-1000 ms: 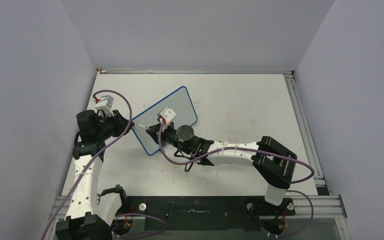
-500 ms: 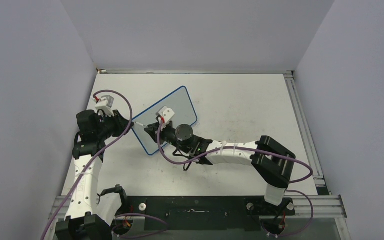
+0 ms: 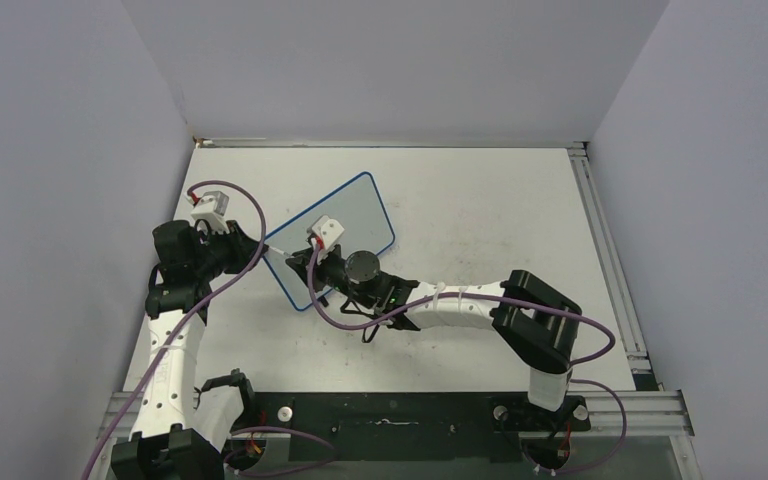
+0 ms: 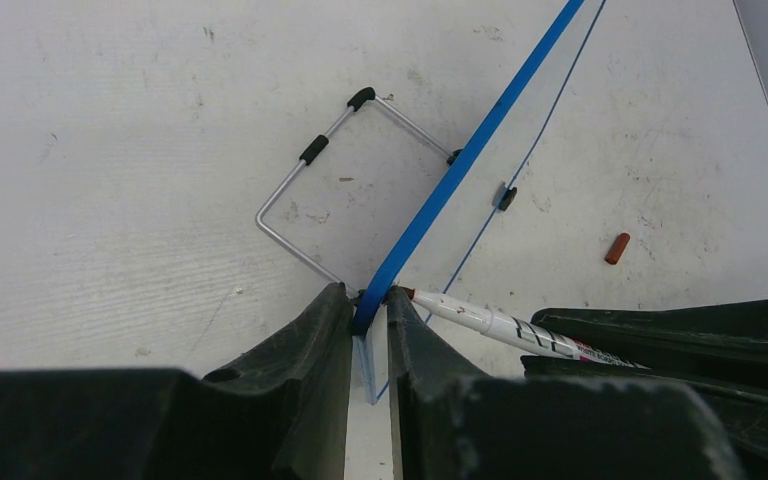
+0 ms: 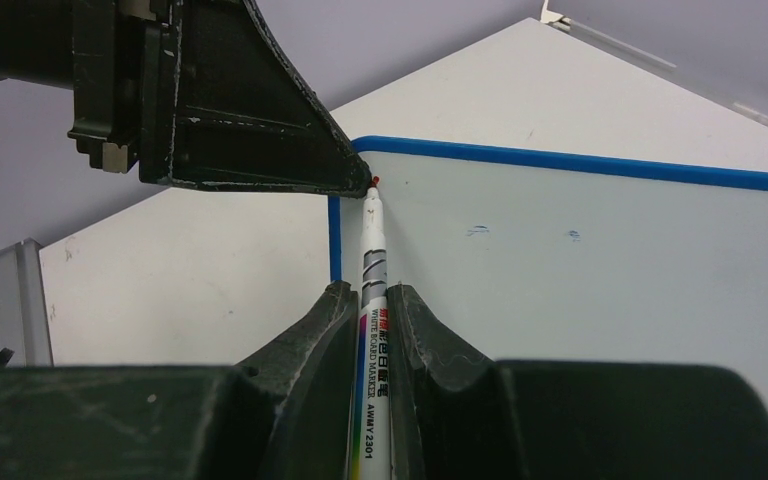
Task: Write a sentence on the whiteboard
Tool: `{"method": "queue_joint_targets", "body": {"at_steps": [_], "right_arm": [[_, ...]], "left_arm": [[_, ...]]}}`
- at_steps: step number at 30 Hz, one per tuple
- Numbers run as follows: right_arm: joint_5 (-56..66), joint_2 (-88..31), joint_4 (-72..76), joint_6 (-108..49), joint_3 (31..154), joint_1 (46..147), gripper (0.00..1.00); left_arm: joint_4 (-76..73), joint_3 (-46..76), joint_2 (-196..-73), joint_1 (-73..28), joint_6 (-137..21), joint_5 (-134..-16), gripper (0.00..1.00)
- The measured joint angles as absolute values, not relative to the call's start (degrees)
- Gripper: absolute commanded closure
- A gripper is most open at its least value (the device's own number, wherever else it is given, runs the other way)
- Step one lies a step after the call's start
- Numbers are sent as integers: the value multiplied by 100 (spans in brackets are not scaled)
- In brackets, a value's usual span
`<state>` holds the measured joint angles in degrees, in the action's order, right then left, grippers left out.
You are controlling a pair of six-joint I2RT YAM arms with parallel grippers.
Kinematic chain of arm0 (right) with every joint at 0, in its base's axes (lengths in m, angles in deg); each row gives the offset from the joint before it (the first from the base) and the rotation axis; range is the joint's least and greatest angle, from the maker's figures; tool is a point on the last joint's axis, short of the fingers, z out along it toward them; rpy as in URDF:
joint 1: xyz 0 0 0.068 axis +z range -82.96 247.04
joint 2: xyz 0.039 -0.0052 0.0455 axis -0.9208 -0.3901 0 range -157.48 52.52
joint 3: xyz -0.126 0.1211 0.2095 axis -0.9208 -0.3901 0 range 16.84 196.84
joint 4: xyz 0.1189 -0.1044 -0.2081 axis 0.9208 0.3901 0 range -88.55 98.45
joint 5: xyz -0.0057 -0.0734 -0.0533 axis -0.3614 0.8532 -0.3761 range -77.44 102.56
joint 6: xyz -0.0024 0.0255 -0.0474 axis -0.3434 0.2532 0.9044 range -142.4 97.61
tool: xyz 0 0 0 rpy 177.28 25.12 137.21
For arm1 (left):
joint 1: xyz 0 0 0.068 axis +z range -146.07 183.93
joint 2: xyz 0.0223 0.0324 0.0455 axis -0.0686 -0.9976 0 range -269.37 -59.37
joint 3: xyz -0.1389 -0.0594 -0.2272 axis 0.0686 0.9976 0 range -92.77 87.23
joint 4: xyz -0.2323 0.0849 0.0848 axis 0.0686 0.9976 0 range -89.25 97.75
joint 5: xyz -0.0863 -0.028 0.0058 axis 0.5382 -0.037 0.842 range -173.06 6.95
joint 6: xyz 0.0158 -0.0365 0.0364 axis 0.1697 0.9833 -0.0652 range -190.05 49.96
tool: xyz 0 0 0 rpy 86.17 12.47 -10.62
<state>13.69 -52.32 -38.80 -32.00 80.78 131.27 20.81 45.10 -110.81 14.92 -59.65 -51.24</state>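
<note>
The whiteboard [image 3: 360, 212], white with a thin blue frame, stands tilted at the table's left centre. My left gripper [image 3: 260, 246] is shut on its left corner; the left wrist view shows the jaws [image 4: 368, 298] pinching the blue frame [image 4: 460, 165]. My right gripper [image 3: 298, 264] is shut on a white whiteboard marker [image 5: 372, 250]. Its red tip rests at the board's upper left corner, beside the left gripper's finger [image 5: 260, 140]. The marker also shows in the left wrist view [image 4: 500, 325]. The board face [image 5: 580, 300] carries only faint blue specks; no red sentence shows.
A red marker cap [image 4: 617, 248] lies on the table beyond the board. The board's wire stand [image 4: 300, 170] with black feet rests on the table behind it. Metal rails [image 3: 610, 260] run along the table's right and near edges. Grey walls close three sides.
My right arm has shifted a little left, bringing the marker tip closer to the board's left corner. The left arm and the board have not moved.
</note>
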Motion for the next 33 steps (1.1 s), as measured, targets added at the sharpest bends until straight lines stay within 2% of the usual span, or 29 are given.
{"method": "queue_joint_targets", "body": {"at_steps": [13, 33], "right_arm": [[1441, -5234, -3884, -3204, 8052, 13151, 95], [1620, -5031, -3880, -3220, 7374, 13308, 95]], "left_arm": [[2063, 4514, -11081, 1492, -6024, -5107, 100], [2065, 4525, -11048, 1490, -6046, -5105, 100]]}}
